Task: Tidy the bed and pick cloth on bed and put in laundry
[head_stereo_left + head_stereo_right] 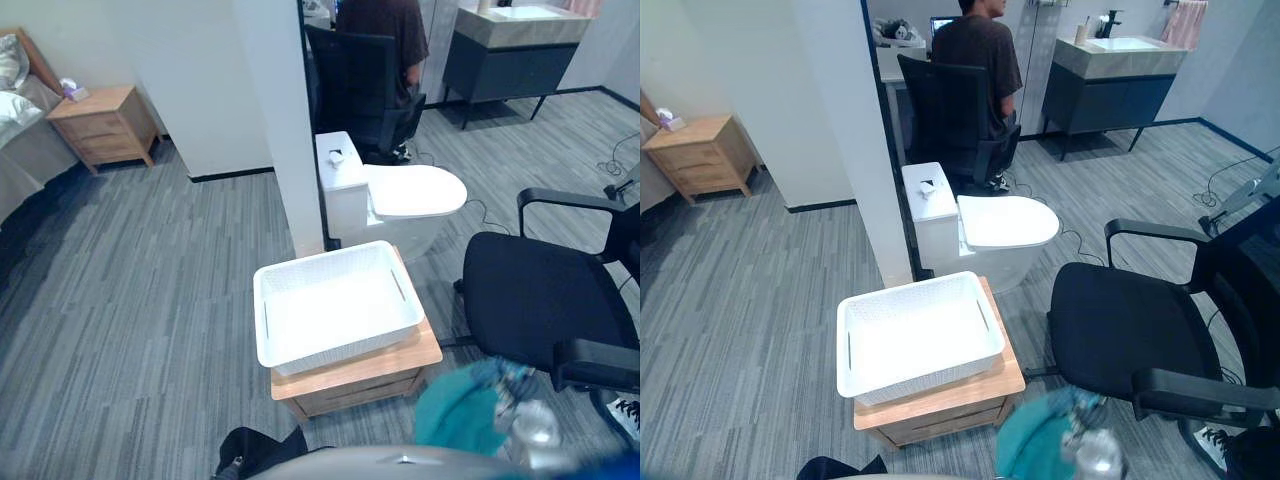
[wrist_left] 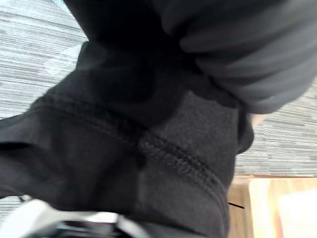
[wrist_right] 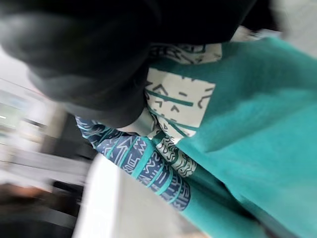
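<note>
Carrying stage: both arms loaded, the drop into the laundry not yet made.

1. Near left: black cloth, bunched low and draped over the left hand. That hand is closed on it.
2. Near right: teal cloth with a patterned patch, hanging at the right hand. This hand is closed on it too.
3. Just beyond, centre: white basket, no cloth in it, on a low wooden stand.
4. Right of the stand, close by: black office chair.
5. Beyond the basket: toilet beside a white pillar.
6. Far left, well apart: nightstand and an edge of the bed.
7. Far: person seated at a desk.

Handling note, as judgement: bring each hand over the basket's middle before releasing, high enough for the trailing folds to clear the rim. Limp cloth let go at the edge would likely hang over the side. Keep the right arm off the chair's armrest. Avoid knocking the basket, which looks light and could slide on the stand.
</note>
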Robot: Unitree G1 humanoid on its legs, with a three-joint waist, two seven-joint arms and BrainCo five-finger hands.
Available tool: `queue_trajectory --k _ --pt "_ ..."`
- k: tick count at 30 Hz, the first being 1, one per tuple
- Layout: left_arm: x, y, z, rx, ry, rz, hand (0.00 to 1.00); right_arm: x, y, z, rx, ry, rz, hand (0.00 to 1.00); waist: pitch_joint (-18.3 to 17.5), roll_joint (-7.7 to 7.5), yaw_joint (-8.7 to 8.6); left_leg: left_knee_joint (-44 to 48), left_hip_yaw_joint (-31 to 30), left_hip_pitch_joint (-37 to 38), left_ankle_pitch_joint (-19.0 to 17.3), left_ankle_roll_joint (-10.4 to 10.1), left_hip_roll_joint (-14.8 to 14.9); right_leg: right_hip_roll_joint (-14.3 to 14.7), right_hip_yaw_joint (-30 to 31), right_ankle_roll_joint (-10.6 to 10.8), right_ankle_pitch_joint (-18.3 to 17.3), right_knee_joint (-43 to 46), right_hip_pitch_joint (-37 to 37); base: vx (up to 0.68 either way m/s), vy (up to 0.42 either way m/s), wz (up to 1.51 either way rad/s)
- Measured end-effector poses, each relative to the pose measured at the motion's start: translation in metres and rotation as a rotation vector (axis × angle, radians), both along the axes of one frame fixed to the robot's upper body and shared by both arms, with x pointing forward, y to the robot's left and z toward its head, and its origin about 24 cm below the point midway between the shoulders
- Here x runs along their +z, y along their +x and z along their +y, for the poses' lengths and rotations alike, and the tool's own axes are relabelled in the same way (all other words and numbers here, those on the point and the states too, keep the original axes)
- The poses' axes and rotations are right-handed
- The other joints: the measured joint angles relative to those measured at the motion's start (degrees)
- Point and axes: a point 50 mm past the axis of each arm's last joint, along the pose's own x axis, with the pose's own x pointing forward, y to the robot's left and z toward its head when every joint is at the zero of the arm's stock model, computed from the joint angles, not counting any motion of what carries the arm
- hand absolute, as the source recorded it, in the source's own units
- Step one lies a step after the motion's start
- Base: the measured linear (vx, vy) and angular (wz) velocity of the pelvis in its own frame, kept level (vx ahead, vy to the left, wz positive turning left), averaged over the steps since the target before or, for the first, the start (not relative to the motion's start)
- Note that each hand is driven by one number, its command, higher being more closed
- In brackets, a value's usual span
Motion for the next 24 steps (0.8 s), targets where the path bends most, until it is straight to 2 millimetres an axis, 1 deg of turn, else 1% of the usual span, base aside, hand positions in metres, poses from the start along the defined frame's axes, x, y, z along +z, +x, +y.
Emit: queue_trajectory --k 2,3,5,8,9,12,15,16,18,20,21,24 --pt "0.000 -0.008 -0.001 -0.019 -0.004 0.024 1.00 0.037 0.024 -0.014 0.037 -0.124 -0.113 1.00 -0.11 0.18 -0.39 0.13 -0.32 -0.68 0.04 0.04 -0.03 0.03 -0.07 -0.02 0.01 -0.04 -0.37 -0.01 0.000 0.04" --pt "-0.001 -0.010 -0.002 -0.024 -0.007 0.032 1.00 0.045 0.029 -0.016 0.045 -0.146 -0.141 1.00 -0.20 0.23 -0.68 0.23 -0.36 -0.78 0.06 0.07 -0.06 0.03 -0.07 -0.01 0.04 -0.03 -0.64 0.00 0.000 0.00" --pt "-0.001 -0.017 -0.004 -0.045 -0.013 0.053 1.00 0.072 0.048 -0.018 0.076 -0.230 -0.227 1.00 -0.38 0.49 -1.13 0.31 -0.66 -1.67 0.25 0.34 -0.15 0.08 0.01 -0.12 0.53 -0.20 -1.46 0.05 0.003 -0.04" --pt "-0.001 -0.017 -0.004 -0.046 -0.013 0.054 1.00 0.092 0.059 -0.016 0.101 -0.271 -0.297 1.00 -0.33 0.48 -1.09 0.31 -2.34 -1.83 0.26 0.36 -0.16 0.10 0.00 -0.18 0.64 -0.39 -1.15 0.05 -0.019 0.00" --pt "-0.001 -0.017 -0.003 -0.047 -0.011 0.053 1.00 0.103 0.066 -0.009 0.156 -0.319 -0.327 1.00 -0.29 0.42 -1.25 0.31 -3.22 -1.84 0.26 0.36 -0.16 0.10 -0.05 -0.47 0.84 -0.66 -0.89 0.04 -0.028 0.02" --pt "-0.001 -0.016 -0.002 -0.050 -0.008 0.050 1.00 0.123 0.080 0.008 0.236 -0.360 -0.402 1.00 0.00 0.18 -1.62 0.32 -3.60 -1.86 0.26 0.36 -0.17 0.10 0.04 -0.51 1.05 -0.96 -0.85 0.00 0.000 0.00" --pt "0.000 -0.015 0.002 -0.053 0.003 0.045 1.00 0.142 0.096 0.039 0.361 -0.404 -0.488 1.00 0.72 -0.72 -1.69 0.32 -4.20 -1.99 0.25 0.36 -0.17 0.10 -0.01 -0.38 1.18 -0.97 -0.90 -0.02 -0.004 0.02" --pt "0.000 -0.015 0.002 -0.054 0.004 0.045 1.00 0.145 0.100 0.045 0.382 -0.404 -0.501 1.00 0.80 -0.80 -1.64 0.31 -4.36 -2.08 0.25 0.36 -0.18 0.10 -0.02 -0.38 1.23 -0.99 -0.96 -0.05 0.000 0.05" --pt "0.001 -0.014 0.004 -0.056 0.010 0.043 1.00 0.161 0.114 0.069 0.470 -0.407 -0.568 1.00 1.29 -1.29 -1.44 0.31 -4.86 -2.45 0.31 0.45 -0.32 0.04 -0.04 -0.25 1.65 -1.38 -1.06 -0.05 0.008 0.04" --pt "0.001 -0.014 0.004 -0.056 0.011 0.042 1.00 0.170 0.118 0.079 0.505 -0.411 -0.606 1.00 1.46 -1.29 -1.25 0.32 -5.05 -2.68 0.41 0.60 -0.36 0.02 -0.11 -0.22 1.78 -1.52 -1.18 -0.02 0.003 0.02" --pt "0.001 -0.014 0.004 -0.056 0.009 0.042 1.00 0.182 0.125 0.091 0.547 -0.418 -0.654 1.00 1.96 -1.14 -1.14 0.32 -5.08 -2.75 0.49 0.71 -0.38 0.02 -0.08 -0.22 1.93 -1.57 -1.54 -0.03 0.002 0.01" --pt "0.000 -0.013 0.001 -0.071 0.003 0.043 1.00 0.203 0.135 0.107 0.602 -0.440 -0.724 1.00 2.36 -0.80 -1.02 0.32 -5.21 -3.22 0.69 0.94 -0.38 0.02 -0.05 -0.23 2.12 -1.59 -1.60 -0.01 0.000 0.00"
